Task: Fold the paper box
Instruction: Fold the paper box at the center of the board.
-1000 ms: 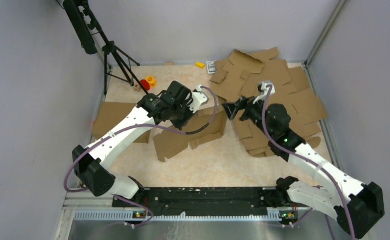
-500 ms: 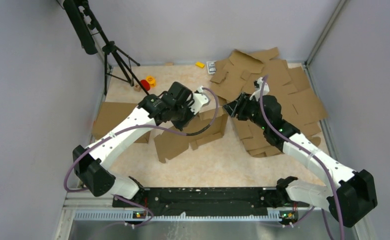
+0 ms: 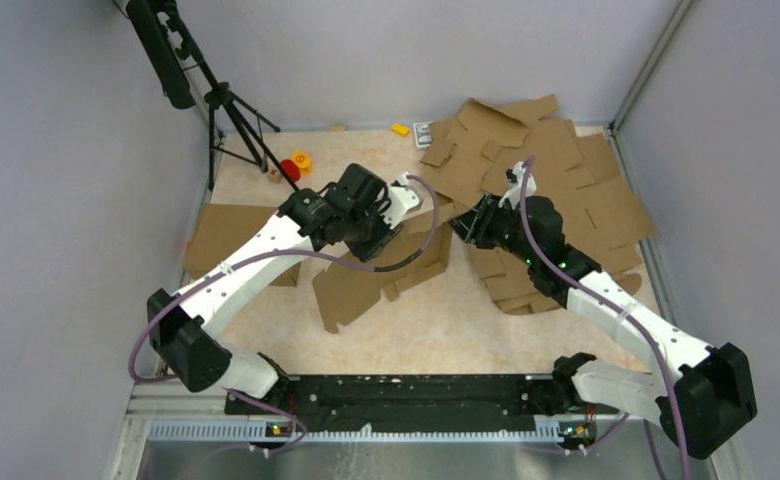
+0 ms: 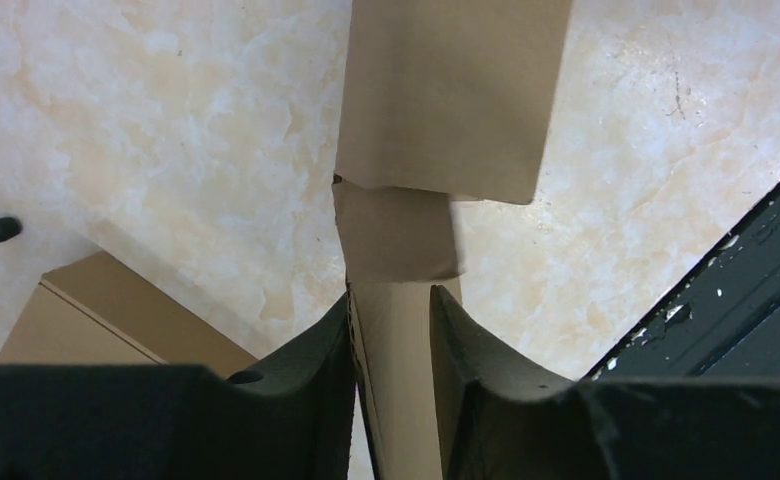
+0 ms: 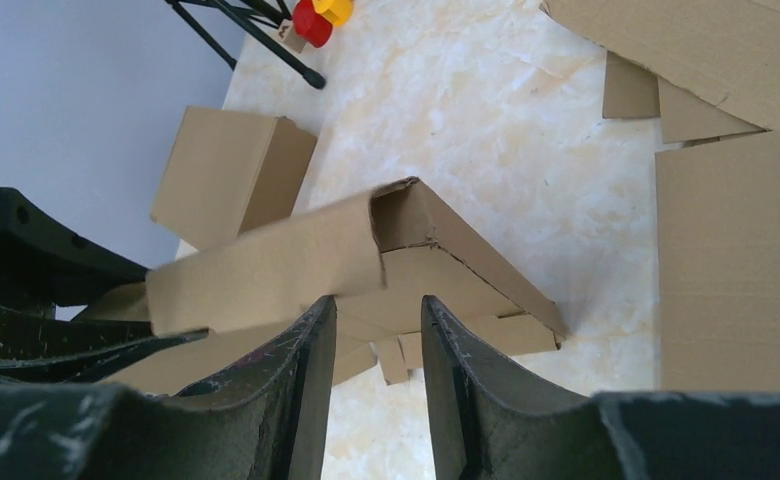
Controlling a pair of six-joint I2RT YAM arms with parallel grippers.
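The paper box [image 3: 351, 292] is a brown cardboard blank, partly folded, held up off the table in the middle. My left gripper [image 3: 384, 232] reaches down over its top wall. In the left wrist view that wall [image 4: 446, 90] runs up between the fingers of the left gripper [image 4: 391, 295]; its thin edge lies against the left finger and the right finger stands off it. My right gripper [image 3: 463, 222] is at the box's right end. In the right wrist view the box's folded corner [image 5: 266, 270] sits just past the parted tips of the right gripper [image 5: 378, 300], with bare table showing between the fingers.
A heap of flat cardboard blanks [image 3: 556, 180] covers the back right. A closed cardboard box [image 3: 231, 235] lies at the left. A black tripod [image 3: 231, 115] stands at the back left, with small red [image 3: 291, 168] and yellow [image 3: 301, 158] pieces beside it.
The right gripper has swung left to the box's right end and its jaws have narrowed. The left jaws have parted on the wall. The box's lower flap shifted slightly.
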